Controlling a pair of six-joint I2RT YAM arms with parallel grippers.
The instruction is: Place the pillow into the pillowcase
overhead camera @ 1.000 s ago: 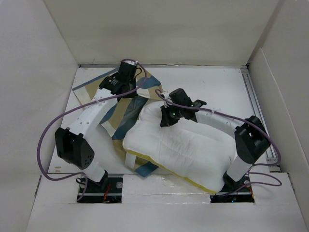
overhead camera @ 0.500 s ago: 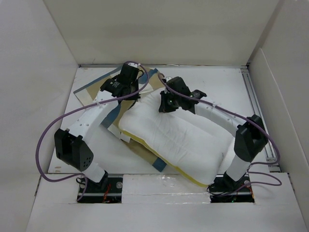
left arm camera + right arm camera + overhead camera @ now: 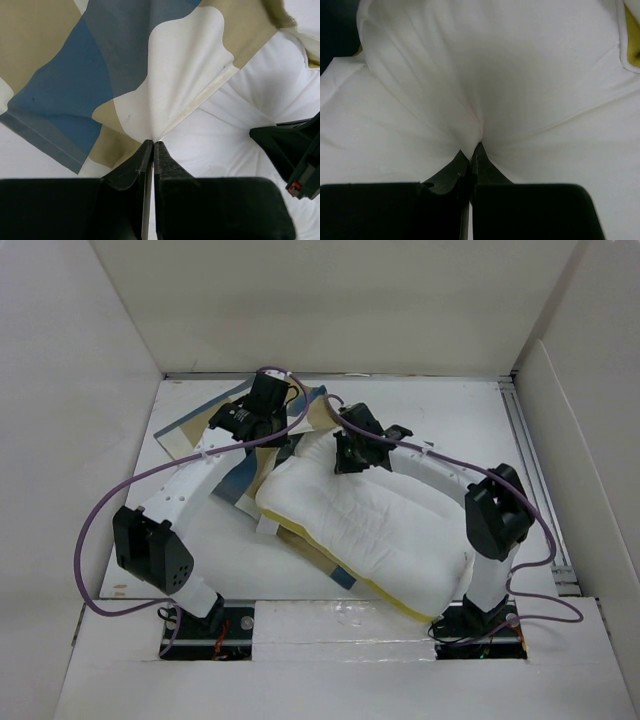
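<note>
The white quilted pillow (image 3: 370, 525) with its yellow piped edge lies slantwise across the middle of the table. The blotch-patterned blue, tan and cream pillowcase (image 3: 250, 455) lies at the back left, partly under the pillow's left end. My left gripper (image 3: 283, 425) is shut on the pillowcase's edge (image 3: 165, 107), lifting it beside the pillow (image 3: 225, 130). My right gripper (image 3: 345, 455) is shut on a pinch of the pillow's fabric (image 3: 480, 90) at its far end. The two grippers are close together.
White walls enclose the table on the left, back and right. A metal rail (image 3: 535, 470) runs along the right side. Purple cables (image 3: 100, 530) loop from both arms. The right gripper's black body (image 3: 295, 150) shows in the left wrist view.
The right gripper has drawn the pillow's far end back toward the pillowcase. The left gripper stays at the back, holding the pillowcase edge raised. The right arm's elbow swung inward.
</note>
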